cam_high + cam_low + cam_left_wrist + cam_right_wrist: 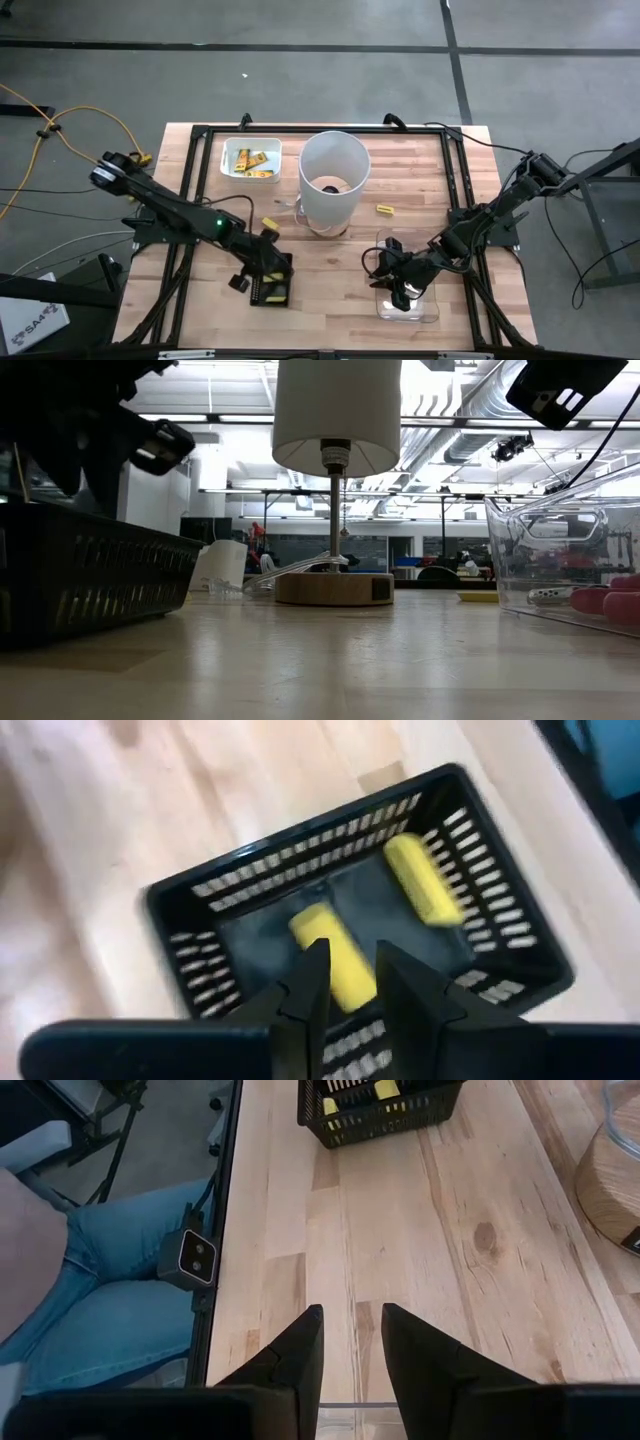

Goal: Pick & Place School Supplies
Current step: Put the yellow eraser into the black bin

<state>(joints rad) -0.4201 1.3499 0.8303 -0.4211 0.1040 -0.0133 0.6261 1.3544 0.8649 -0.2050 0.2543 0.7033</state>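
A black mesh basket [272,292] stands near the table's front, left of centre. Two yellow pieces [425,880] lie in it on its floor. My left gripper [350,965] hovers open just above the basket, over one yellow piece [340,960], touching nothing. My right gripper [350,1330] hangs open and empty over a clear plastic box [425,312] at the front right. Pink-handled tools [605,600] lie in that box. More yellow pieces sit in a white tray [250,160] at the back left. Two loose yellow pieces [268,222] [385,209] rest flat on the table.
A tall white lamp [333,180] on a round wooden base [333,588] stands mid-table between the arms. A black frame [200,135] borders the tabletop. A person's leg in jeans [100,1290] shows beyond the table's edge in the right wrist view.
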